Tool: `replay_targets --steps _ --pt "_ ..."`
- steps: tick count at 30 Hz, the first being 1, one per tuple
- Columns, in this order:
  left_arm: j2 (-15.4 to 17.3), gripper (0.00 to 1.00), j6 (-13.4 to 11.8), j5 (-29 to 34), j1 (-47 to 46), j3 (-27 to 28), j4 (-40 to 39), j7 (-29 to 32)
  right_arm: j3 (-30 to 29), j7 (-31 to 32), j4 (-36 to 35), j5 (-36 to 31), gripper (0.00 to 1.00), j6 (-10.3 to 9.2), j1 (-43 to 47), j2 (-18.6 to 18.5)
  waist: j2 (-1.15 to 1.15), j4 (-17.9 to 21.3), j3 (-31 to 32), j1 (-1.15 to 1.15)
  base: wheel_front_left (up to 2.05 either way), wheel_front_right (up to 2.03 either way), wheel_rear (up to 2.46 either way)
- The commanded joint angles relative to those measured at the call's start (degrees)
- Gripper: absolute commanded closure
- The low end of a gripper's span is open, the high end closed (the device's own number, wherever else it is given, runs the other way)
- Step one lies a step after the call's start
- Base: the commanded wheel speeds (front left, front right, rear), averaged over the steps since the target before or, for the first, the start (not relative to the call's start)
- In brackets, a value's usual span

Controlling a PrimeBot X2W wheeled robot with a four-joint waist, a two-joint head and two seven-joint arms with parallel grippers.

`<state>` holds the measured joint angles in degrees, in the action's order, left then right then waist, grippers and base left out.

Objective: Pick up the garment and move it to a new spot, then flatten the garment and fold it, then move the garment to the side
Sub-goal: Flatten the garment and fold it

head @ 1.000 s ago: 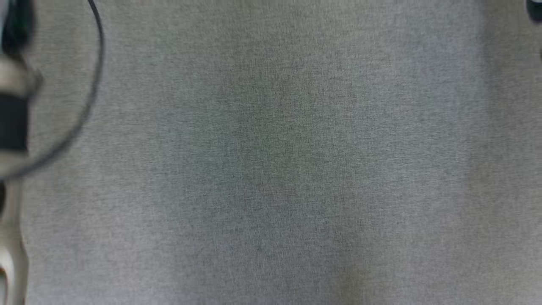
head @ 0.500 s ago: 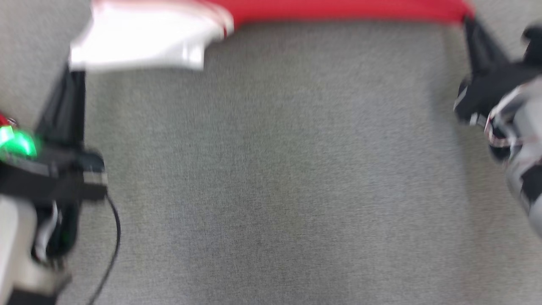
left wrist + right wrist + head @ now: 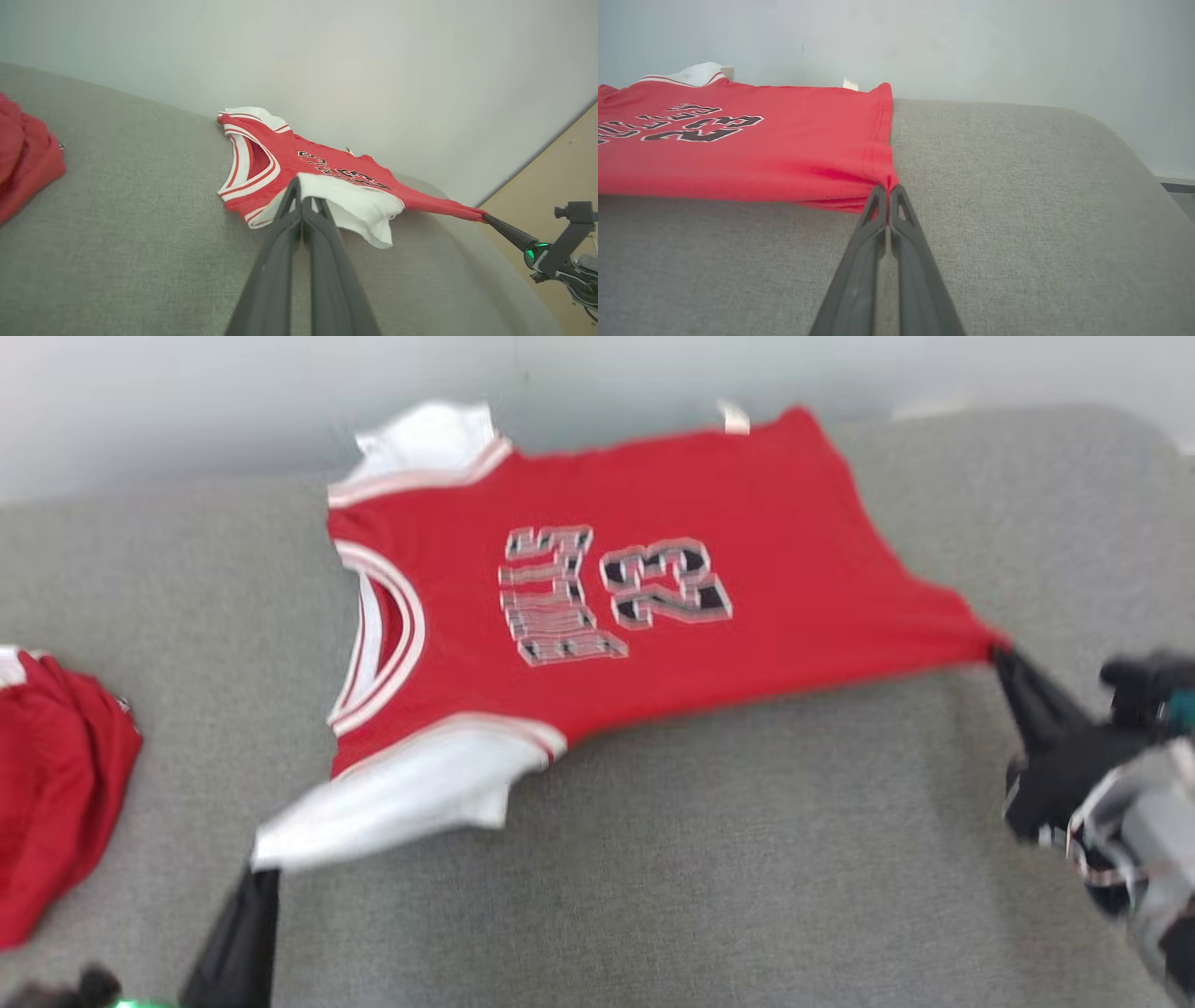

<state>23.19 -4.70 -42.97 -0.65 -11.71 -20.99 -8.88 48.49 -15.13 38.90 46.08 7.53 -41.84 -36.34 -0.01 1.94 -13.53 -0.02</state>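
A grey fabric-covered surface (image 3: 653,896) runs back to a pale wall (image 3: 187,392). On it, toward the far edge, lies the garment (image 3: 794,569), a red jersey with white trim and dark numbering. It is spread face-up and mostly flat, though its near edge seems raised slightly off the cloth. Well to its left sits a second red cloth (image 3: 56,784), bunched. The right gripper (image 3: 888,189) is clamped tight on the near hem corner, drawing it to a point. The left gripper (image 3: 301,186) is pinched closed on the white sleeve (image 3: 401,803). Holding the two ends of one edge apart likely keeps the fabric taut, so it settles smooth for flattening before any fold.
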Motion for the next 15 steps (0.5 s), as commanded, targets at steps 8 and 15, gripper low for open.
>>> replay_targets --steps 8,15 --pt "-2.13 1.0 -2.87 1.21 13.89 -0.36 -4.73 -3.68 -4.44 -0.08 -6.34 -5.79 1.0 -0.07 14.44 -2.63 0.01 -0.29 7.58 0.02 0.0 0.0 0.0" --pt "-1.43 1.0 -3.23 1.15 18.42 -0.74 -6.55 -3.69 -9.03 -0.08 -10.77 -6.08 1.0 -0.08 25.26 -5.24 0.01 -0.35 9.34 0.02 0.0 0.0 0.0"
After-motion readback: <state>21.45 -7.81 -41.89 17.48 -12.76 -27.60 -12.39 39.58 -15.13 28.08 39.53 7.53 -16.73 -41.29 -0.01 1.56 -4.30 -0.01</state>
